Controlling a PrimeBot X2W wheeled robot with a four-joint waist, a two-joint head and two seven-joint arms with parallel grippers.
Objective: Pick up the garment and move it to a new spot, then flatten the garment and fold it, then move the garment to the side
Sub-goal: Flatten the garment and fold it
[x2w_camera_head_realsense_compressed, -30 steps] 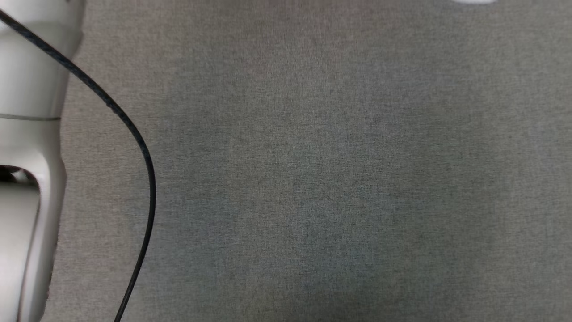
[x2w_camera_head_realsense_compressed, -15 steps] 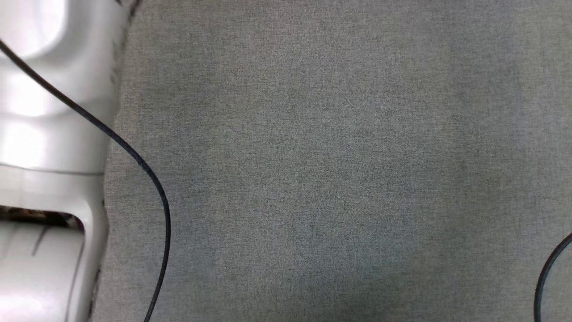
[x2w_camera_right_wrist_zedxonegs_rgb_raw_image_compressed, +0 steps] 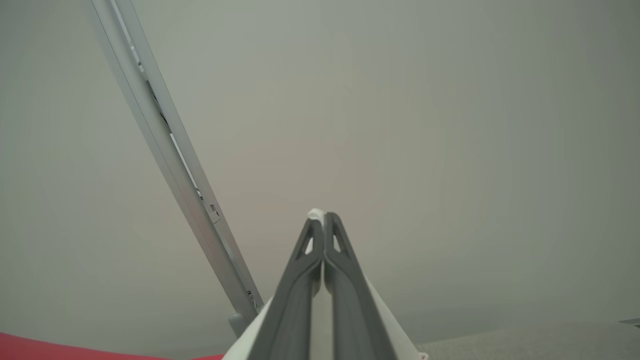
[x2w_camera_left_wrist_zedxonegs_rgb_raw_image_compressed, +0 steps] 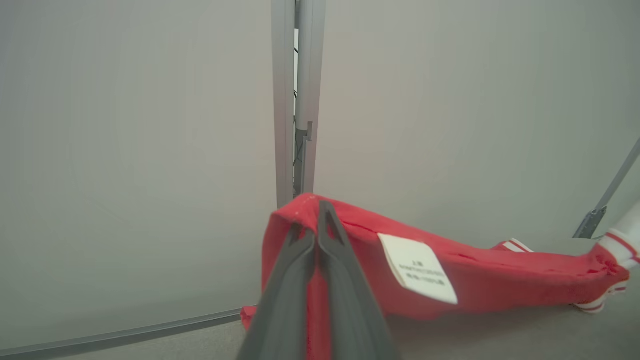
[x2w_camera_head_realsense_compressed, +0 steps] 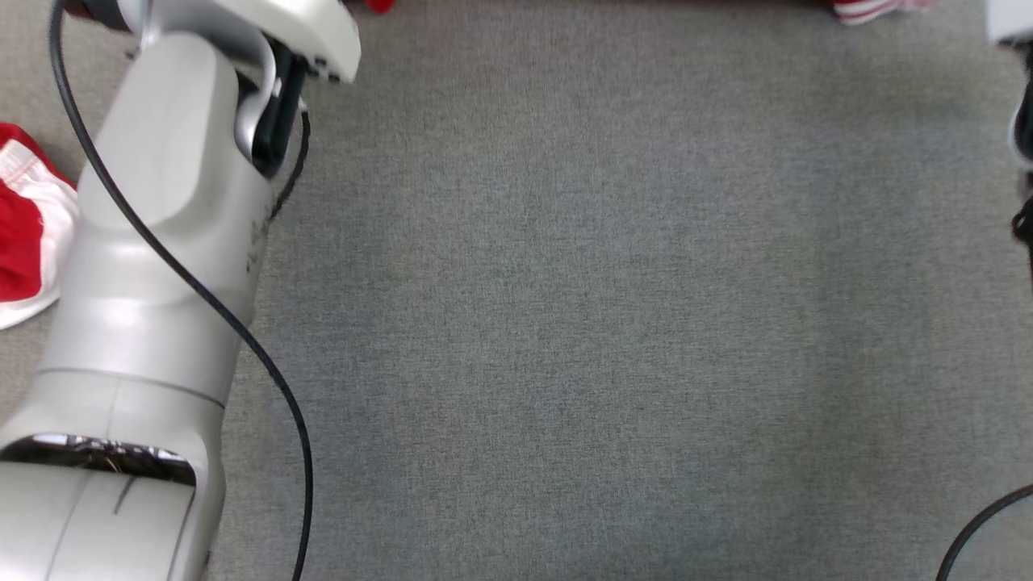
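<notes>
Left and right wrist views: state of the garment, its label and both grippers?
garment: red with white trim, raised at the pinched edge, rumpled, not flattened or folded.
left gripper: shut on the garment's red edge.
right gripper: shut on white fabric, apparently the garment's trim.
label: exposed, printed side facing the left wrist camera.

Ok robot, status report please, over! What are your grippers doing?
Left gripper shut on red-and-white fabric garment. Right gripper shut on its white edge. Grey carpet ahead, nothing seen in the way.
</notes>
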